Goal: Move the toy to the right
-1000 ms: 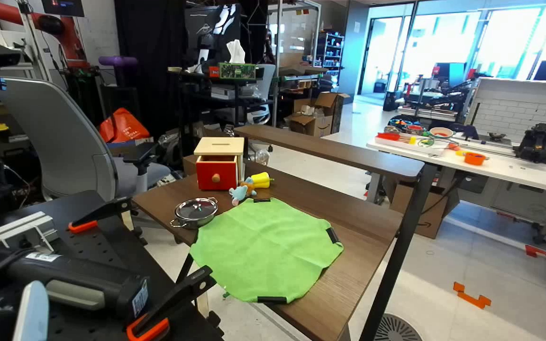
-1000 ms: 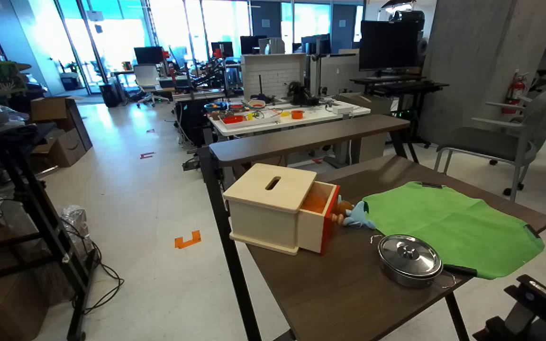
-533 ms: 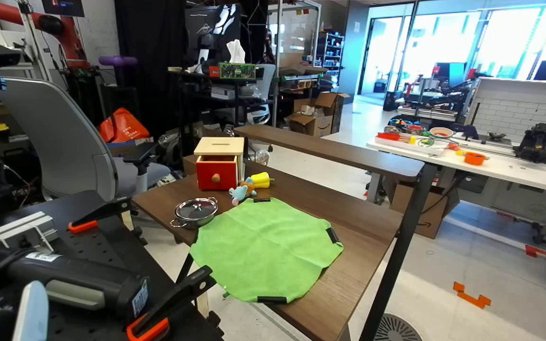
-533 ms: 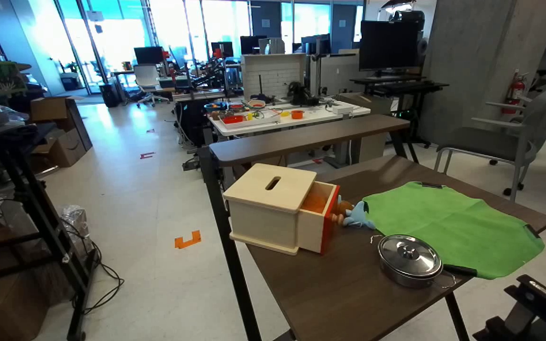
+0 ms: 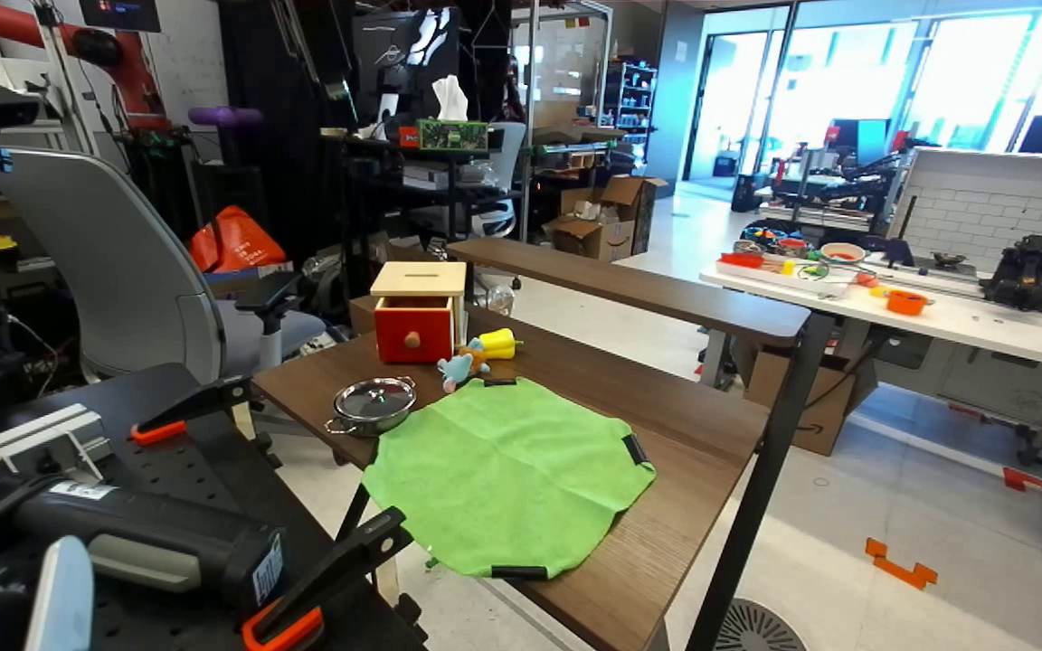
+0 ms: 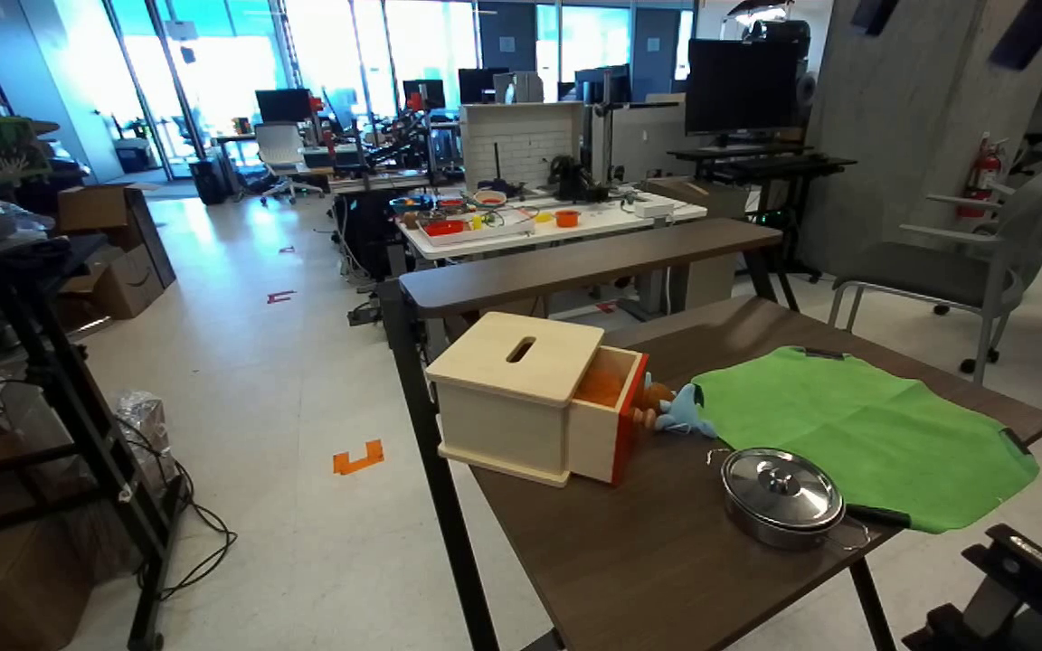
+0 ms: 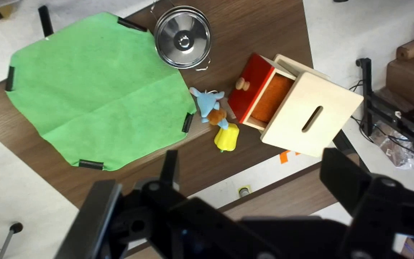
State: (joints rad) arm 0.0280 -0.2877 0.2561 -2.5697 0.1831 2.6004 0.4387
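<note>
The toy, a small blue and brown plush (image 5: 460,366), lies on the brown table between the red drawer front and the green cloth. It also shows in an exterior view (image 6: 686,411), partly behind the drawer knob, and in the wrist view (image 7: 206,103). A yellow toy pepper (image 7: 227,137) touches it; the pepper also shows in an exterior view (image 5: 498,344). My gripper (image 7: 248,160) is open and empty, high above the table. Its fingertips show at the top edge of an exterior view (image 6: 951,27), far from the toy.
A wooden box (image 6: 516,398) with its red-fronted drawer (image 7: 252,86) pulled out stands beside the toy. A lidded metal pot (image 6: 781,497) sits near the table edge. A green cloth (image 5: 512,475) is taped down. A raised shelf (image 6: 593,262) runs along one table side.
The gripper has come into view at the top of both exterior views, where it was absent before. The toy, pepper, box, pot and cloth have not moved.
</note>
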